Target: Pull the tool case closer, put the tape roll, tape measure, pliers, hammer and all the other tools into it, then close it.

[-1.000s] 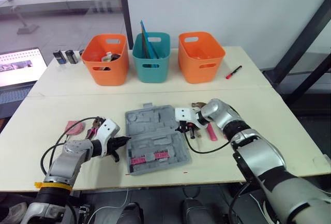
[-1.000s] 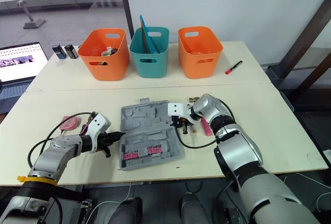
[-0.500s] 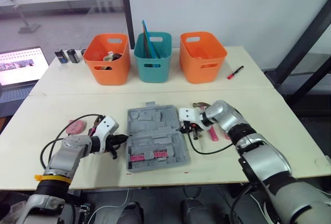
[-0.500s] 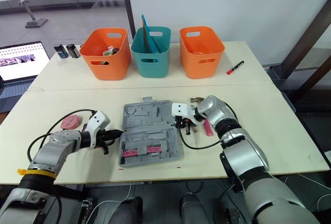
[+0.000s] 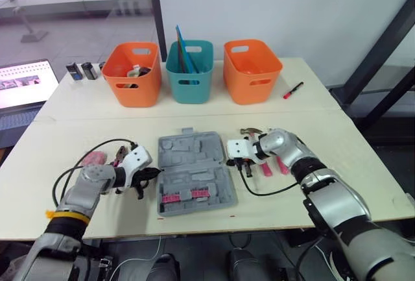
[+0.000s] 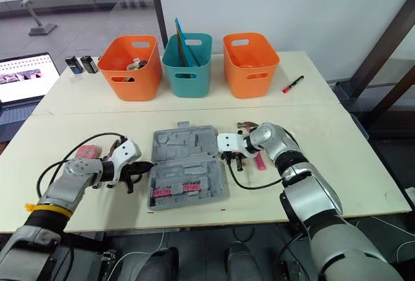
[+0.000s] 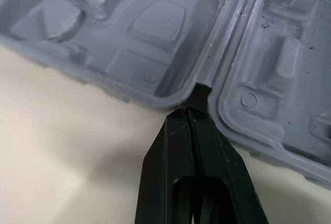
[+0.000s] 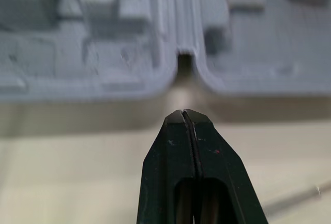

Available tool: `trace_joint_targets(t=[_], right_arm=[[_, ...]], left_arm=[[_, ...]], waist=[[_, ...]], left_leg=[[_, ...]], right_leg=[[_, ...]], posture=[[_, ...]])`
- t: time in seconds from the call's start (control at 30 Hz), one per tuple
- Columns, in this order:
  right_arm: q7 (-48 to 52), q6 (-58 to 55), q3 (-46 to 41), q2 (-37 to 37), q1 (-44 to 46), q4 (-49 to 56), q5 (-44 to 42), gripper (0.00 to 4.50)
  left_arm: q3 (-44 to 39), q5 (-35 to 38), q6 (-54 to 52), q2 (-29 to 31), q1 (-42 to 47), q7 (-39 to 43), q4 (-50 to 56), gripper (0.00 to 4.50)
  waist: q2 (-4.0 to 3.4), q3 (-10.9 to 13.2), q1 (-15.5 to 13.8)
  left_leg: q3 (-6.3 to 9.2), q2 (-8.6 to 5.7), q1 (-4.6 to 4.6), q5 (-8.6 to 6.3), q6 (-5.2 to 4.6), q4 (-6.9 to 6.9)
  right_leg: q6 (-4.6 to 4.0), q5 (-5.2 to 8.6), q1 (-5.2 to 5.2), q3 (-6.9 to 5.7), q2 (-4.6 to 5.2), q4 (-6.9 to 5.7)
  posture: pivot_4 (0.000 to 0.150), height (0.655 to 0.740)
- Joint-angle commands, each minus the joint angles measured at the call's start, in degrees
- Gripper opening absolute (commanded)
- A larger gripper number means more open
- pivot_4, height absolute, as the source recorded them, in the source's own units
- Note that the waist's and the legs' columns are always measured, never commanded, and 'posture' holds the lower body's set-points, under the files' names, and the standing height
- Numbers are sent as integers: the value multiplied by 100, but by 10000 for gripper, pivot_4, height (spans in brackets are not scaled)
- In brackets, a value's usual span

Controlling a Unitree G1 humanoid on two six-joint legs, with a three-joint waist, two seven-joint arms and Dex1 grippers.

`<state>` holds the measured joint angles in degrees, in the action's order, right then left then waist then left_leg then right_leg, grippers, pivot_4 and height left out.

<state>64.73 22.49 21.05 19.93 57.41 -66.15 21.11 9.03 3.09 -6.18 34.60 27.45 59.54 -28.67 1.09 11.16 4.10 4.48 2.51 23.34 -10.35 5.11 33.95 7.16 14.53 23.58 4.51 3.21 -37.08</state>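
Note:
The grey tool case (image 5: 194, 172) lies open and flat in the middle of the near table, with pink bits (image 5: 185, 195) in its near half. My left gripper (image 7: 190, 111) is shut with nothing in it, and its tip is at the hinge notch on the case's left edge. My right gripper (image 8: 183, 113) is also shut with nothing in it, just short of the hinge notch on the case's right edge. A pink tape roll (image 5: 93, 158) and pliers (image 5: 120, 158) lie behind my left arm. A hammer (image 5: 248, 131) and pink-handled tools (image 5: 266, 168) lie by my right wrist.
Two orange bins (image 5: 131, 73) (image 5: 251, 70) and a teal bin (image 5: 189, 71) stand in a row at the back. A red marker (image 5: 293, 90) lies at the back right. A laptop (image 5: 23, 89) and small black items (image 5: 81, 71) sit at the far left.
The camera shifted and came back. The case lies a little straighter between the grippers. Both grippers have stayed shut at its side edges.

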Motion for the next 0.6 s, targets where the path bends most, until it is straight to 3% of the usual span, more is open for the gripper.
trace_joint_targets(t=[0.03,0.27,0.6], right_arm=[[195,40,-112,-131,95,163,-253,183],[738,-401,-269,60,-243,598,-562,183],[1266,-1398,-280,282,-1153,2180,-1024,183]], left_arm=[[116,1,225,-202,335,189,-49,0],[62,-78,201,-250,356,154,-209,0],[-122,357,-446,-18,-766,456,1056,0]], waist=[[-1,0,-13],[-1,1,-7],[-2,1,-5]], left_leg=[[0,0,1,0,0,1],[1,-1,1,0,0,1],[2,2,0,0,0,-1]], right_leg=[[0,0,0,0,0,1],[2,1,0,0,0,0],[3,3,1,1,0,-2]], posture=[[1500,7364],[1500,7364],[1500,7364]])
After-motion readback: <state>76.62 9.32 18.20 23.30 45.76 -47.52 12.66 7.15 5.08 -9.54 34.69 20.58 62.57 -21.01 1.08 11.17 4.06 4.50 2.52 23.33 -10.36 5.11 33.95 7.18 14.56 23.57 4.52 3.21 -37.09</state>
